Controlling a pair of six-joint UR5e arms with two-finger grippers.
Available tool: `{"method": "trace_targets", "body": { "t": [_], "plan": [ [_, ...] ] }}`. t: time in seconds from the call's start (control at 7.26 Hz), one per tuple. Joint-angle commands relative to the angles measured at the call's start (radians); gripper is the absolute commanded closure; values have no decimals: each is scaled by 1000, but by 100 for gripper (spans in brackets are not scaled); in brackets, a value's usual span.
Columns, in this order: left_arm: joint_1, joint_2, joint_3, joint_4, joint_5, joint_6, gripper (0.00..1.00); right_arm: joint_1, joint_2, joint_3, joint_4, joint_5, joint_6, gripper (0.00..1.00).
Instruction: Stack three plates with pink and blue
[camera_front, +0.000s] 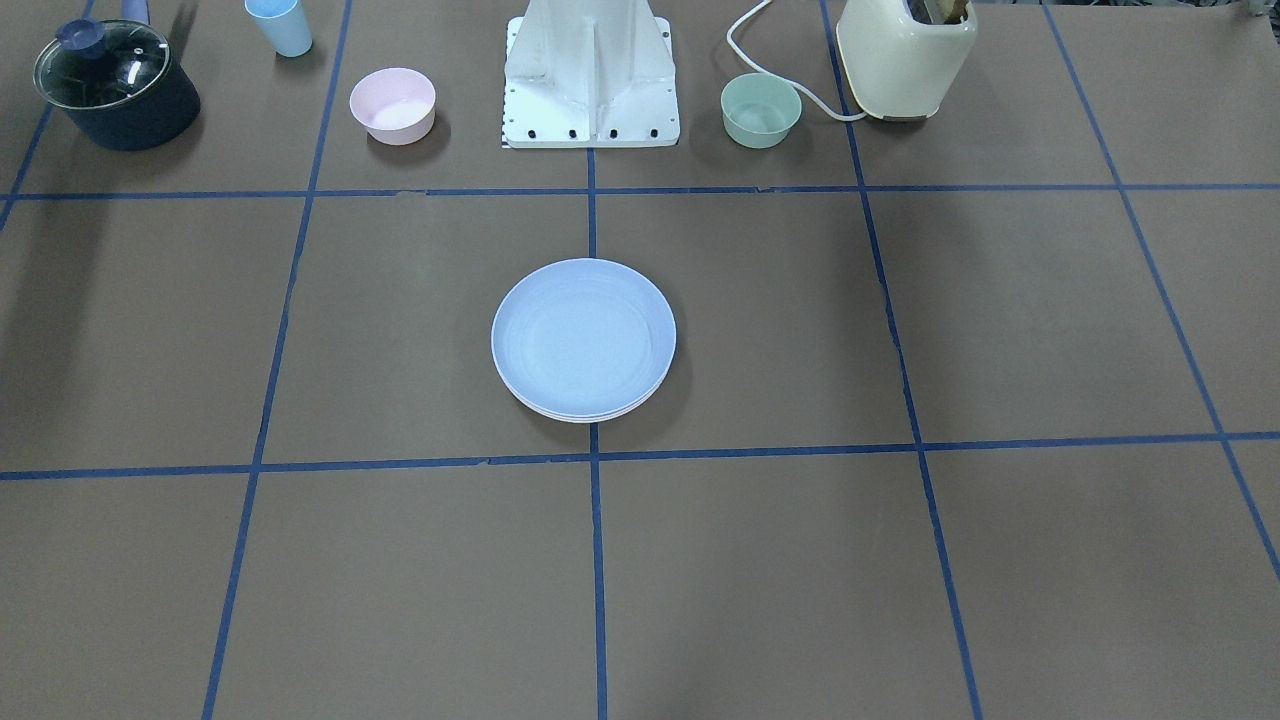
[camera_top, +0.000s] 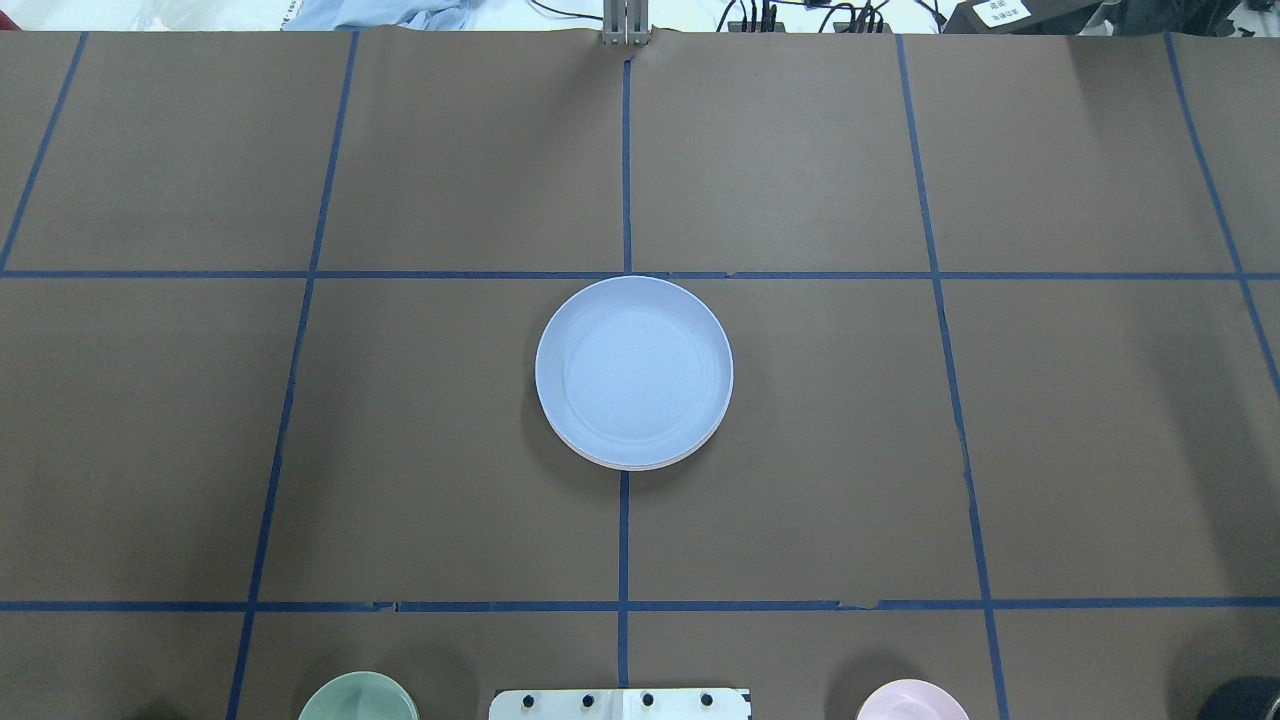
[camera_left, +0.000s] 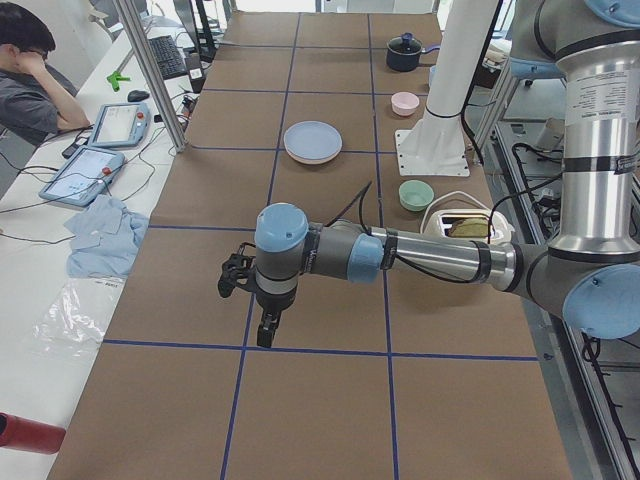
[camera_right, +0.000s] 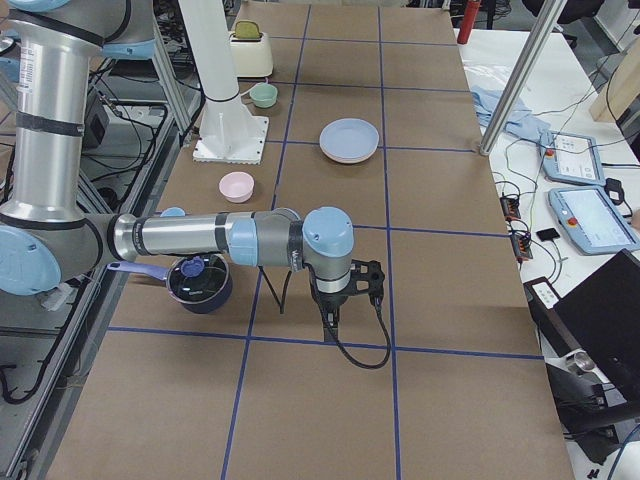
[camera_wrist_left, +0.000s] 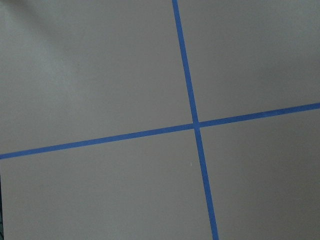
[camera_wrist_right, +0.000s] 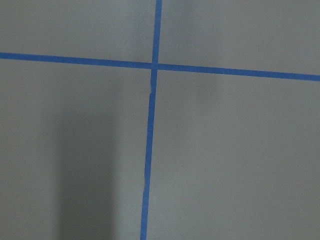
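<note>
The pale blue plate (camera_front: 583, 335) lies on top of a stack at the table's middle, and it also shows in the overhead view (camera_top: 633, 368). Pale rims of plates beneath it peek out at the stack's edge (camera_front: 590, 416); I cannot tell their colours for sure. My left gripper (camera_left: 267, 335) hangs over the table far from the stack, near a tape crossing. My right gripper (camera_right: 330, 318) hangs over the other end of the table, also far from the stack. Neither shows in the overhead, front or wrist views, so I cannot tell whether they are open or shut.
Near the robot base (camera_front: 590, 80) stand a small pink bowl (camera_front: 392, 104), a small green bowl (camera_front: 761, 109), a cream toaster (camera_front: 905, 55), a dark lidded pot (camera_front: 115, 85) and a blue cup (camera_front: 280, 25). An operator (camera_left: 30, 80) sits beside the table.
</note>
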Motion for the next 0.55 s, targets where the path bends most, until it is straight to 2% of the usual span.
{"method": "trace_targets", "body": {
  "t": [0.0,0.14,0.28,0.41],
  "plan": [
    [0,8,-41,10,-4,-8,0,-24,3,-22,30,-5,51,0],
    [-1,19,-39,12,-56,-10,0,-40,3,-22,32,-3,49,0],
    [0,37,-33,10,-158,-10,0,-47,3,-23,32,-3,49,0],
    [0,40,-24,7,-164,-11,0,-47,3,-25,32,-3,48,0]
  ]
}}
